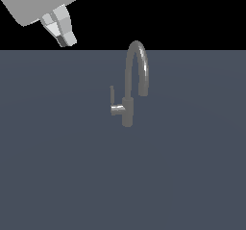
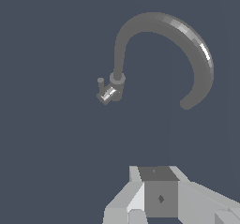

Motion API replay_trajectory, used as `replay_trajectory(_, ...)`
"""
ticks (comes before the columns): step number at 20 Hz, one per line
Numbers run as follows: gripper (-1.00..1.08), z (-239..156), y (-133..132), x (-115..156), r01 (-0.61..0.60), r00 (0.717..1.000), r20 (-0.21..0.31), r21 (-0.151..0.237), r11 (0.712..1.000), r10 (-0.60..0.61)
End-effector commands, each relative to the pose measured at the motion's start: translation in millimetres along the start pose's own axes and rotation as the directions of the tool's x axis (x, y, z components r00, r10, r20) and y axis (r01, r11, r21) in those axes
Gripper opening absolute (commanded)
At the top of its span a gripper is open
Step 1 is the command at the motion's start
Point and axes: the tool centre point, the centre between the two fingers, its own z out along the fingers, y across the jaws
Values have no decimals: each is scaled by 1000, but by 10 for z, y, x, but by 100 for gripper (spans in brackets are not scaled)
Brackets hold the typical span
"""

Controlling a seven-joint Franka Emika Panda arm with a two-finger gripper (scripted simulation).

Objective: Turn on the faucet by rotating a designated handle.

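Observation:
The faucet (image 1: 128, 109) is a slim grey tap standing mid-scene in the exterior view, its arched spout (image 1: 139, 60) bending toward that view's right. The handle (image 1: 112, 98) is a thin lever standing upright on a short stub on the side of the body toward that view's left. My gripper (image 1: 67, 39) hangs high at the upper left, well away from the faucet, fingers together with nothing between them. In the wrist view the faucet (image 2: 116, 80) is seen from above, with the handle (image 2: 101, 83) beside the stub and my gripper (image 2: 158, 172) apart from it.
A flat blue-grey surface (image 1: 57, 176) carries the faucet and fills the lower part of the exterior view. Behind it is black background. No other objects show.

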Motion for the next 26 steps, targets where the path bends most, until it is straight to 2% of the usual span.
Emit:
replay_trajectory(1,-100,89,-71,6,-33,999,-16,-9,999,33)
replay_trajectory(12,-100,440,-325,82,-162,984,-83,-44,986,158)
replay_trajectory(26,-100,806,-556,235,-300,945,-161,-72,951,285)
